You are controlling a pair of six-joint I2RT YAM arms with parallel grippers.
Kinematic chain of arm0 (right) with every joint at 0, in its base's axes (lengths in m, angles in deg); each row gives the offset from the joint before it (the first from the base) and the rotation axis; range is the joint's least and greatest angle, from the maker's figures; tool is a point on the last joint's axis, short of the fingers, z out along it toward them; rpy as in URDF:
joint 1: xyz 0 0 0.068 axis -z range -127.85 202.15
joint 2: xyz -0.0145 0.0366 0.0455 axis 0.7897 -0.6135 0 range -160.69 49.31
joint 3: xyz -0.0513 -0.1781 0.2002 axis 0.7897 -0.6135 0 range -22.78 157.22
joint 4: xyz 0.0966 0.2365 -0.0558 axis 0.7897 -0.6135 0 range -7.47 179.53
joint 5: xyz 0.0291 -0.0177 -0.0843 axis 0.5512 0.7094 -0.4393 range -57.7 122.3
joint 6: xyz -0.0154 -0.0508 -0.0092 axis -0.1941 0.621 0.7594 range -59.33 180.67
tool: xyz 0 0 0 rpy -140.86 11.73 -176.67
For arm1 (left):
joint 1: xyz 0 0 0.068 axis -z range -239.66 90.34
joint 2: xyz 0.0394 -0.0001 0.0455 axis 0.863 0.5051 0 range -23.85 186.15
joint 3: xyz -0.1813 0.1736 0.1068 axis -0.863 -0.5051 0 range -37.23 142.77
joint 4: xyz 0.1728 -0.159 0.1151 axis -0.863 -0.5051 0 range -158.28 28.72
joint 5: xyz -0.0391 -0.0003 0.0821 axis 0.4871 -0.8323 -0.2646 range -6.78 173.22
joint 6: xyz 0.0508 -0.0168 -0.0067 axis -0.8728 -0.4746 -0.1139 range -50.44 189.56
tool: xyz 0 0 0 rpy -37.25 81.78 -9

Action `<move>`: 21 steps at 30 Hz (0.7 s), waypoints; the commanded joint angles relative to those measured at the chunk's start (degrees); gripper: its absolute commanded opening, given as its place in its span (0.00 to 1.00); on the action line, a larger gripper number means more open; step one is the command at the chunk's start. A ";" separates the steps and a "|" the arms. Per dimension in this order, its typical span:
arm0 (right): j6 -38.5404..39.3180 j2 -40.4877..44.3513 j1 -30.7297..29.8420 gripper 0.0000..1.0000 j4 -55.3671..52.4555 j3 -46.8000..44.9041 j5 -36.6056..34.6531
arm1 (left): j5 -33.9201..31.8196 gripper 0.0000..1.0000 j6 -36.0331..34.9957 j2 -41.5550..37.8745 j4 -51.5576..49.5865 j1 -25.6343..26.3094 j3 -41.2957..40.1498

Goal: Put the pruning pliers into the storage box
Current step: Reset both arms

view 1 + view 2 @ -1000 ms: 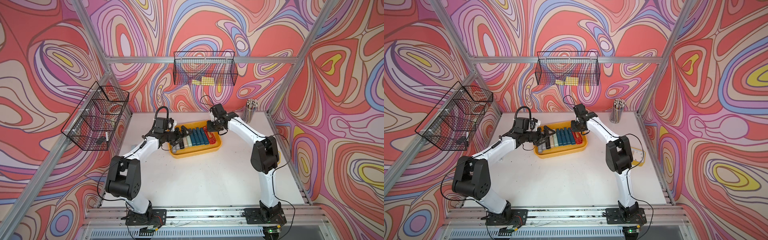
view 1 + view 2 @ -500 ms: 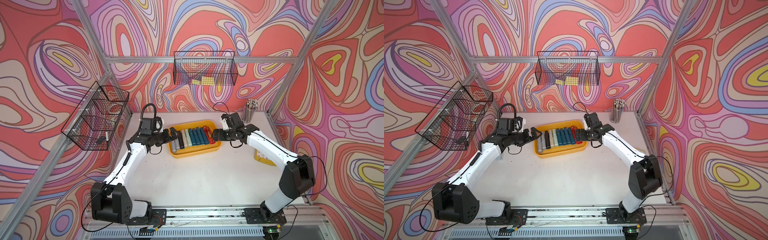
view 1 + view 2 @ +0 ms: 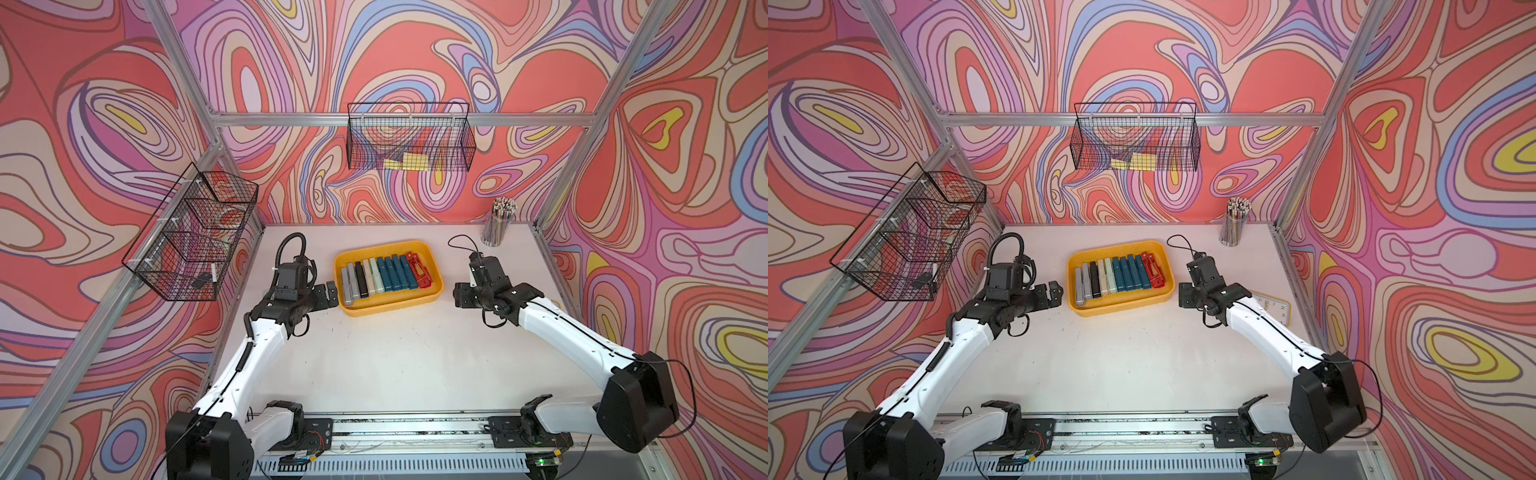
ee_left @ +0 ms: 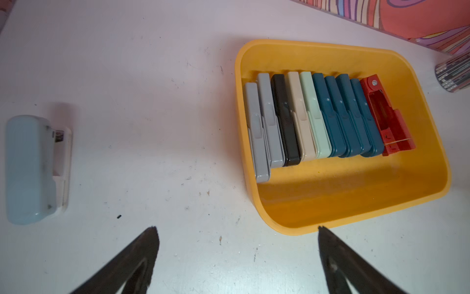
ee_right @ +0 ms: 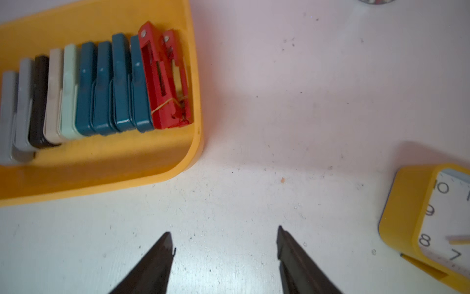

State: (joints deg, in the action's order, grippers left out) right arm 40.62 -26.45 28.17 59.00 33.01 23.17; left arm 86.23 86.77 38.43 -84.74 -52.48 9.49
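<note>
The yellow storage box (image 3: pixel 390 309) (image 3: pixel 1121 309) sits mid-table toward the back. Inside it lie the pruning pliers (image 3: pixel 384 276) (image 3: pixel 1119 274) side by side in a row: grey, black, beige, mint, teal, then red at one end. My left gripper (image 3: pixel 331 289) (image 4: pixel 236 229) hovers open just outside the box's left end, nothing between its fingers. Over bare table off the box's right end, my right gripper (image 3: pixel 457 295) (image 5: pixel 223 230) is also open and holds nothing. Both wrist views show the box (image 4: pixel 356 208) (image 5: pixel 101 175) and the row of pliers (image 4: pixel 323 119) (image 5: pixel 101 89).
A pale blue stapler-like object (image 4: pixel 33 168) lies on the table left of the box. A small yellow alarm clock (image 5: pixel 432 224) (image 3: pixel 1273 309) sits by the right arm. A pencil cup (image 3: pixel 498 224) stands at the back right. Two wire baskets (image 3: pixel 409 141) (image 3: pixel 191 237) hang on the walls.
Both arms have drawn back from over the box to either side of it. The right gripper's jaws, narrower a second ago, now stand apart and empty. The left gripper stayed open.
</note>
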 commanded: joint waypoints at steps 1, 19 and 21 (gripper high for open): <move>0.50 1.19 1.58 0.98 3.29 -0.89 -5.99 | -5.66 0.99 -5.35 -3.11 13.49 0.03 -6.44; 5.58 3.45 18.94 0.98 30.37 -13.83 -6.93 | -11.96 0.99 -18.73 24.33 80.96 -2.61 -29.31; 9.31 3.62 18.90 0.98 39.71 -18.42 -7.61 | -9.49 0.99 -19.02 26.81 85.28 -3.71 -29.84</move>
State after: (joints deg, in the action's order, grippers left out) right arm 44.83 -24.09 47.20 83.42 18.19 17.05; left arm 75.01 68.47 62.89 -13.86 -54.77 -18.95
